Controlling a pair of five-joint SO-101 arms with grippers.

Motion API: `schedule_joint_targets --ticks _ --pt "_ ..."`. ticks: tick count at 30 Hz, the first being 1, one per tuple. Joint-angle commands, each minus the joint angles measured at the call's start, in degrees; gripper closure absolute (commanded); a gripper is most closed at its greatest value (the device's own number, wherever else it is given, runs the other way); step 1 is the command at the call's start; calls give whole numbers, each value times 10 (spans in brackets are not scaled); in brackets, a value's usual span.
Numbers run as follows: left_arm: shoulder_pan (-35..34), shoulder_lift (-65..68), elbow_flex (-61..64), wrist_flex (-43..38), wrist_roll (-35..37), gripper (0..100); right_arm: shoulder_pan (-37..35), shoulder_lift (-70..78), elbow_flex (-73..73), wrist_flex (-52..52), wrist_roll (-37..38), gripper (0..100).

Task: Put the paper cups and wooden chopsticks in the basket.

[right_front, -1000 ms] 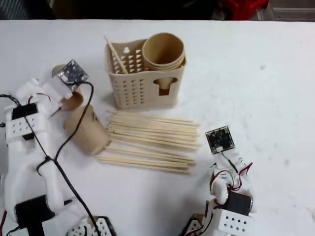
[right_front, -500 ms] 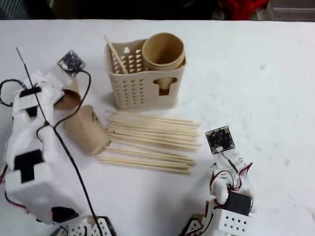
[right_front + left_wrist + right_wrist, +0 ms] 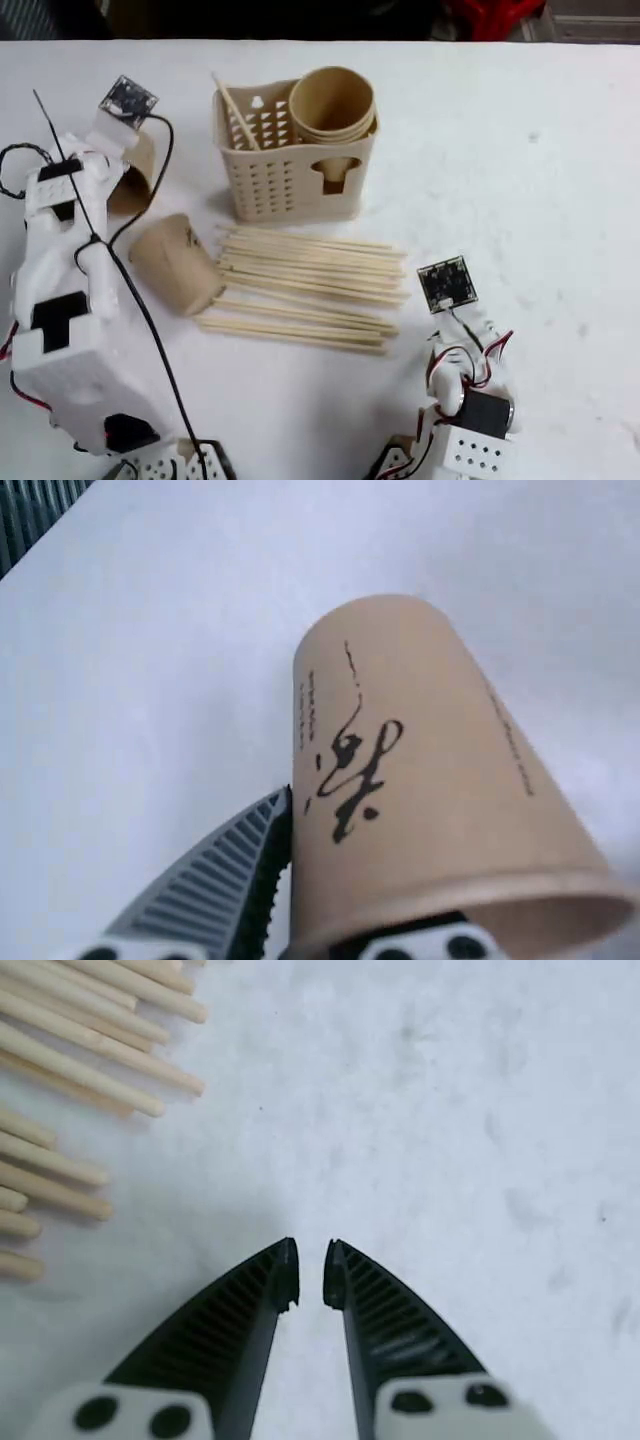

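The jaws of the left arm [image 3: 60, 260] pinch the rim wall of a paper cup [image 3: 420, 780], its base pointing away from them, just left of the basket [image 3: 290, 185] in the high view. The stack of cups [image 3: 332, 105] it should nest into fills the basket's right-hand compartment, and I judge this arm the nearer one. The jaws of the right arm [image 3: 470, 410] are all but pressed together on nothing, beside the chopsticks [image 3: 310, 280] lying lengthwise across the worktop [image 3: 540, 180]

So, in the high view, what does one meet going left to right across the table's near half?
left arm with its held paper cup → lying paper cup → wooden chopsticks → right arm. The basket, farther back, spans the same stretch as the chopsticks, so I leave it out.
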Motion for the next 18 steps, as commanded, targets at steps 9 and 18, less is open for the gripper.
schedule_joint_targets --ticks 9,18 --pt "11 -330 -29 251 125 979 -4 -4 4 -5 5 940" --pt "196 -516 -154 409 193 980 -4 -3 4 -5 5 940"
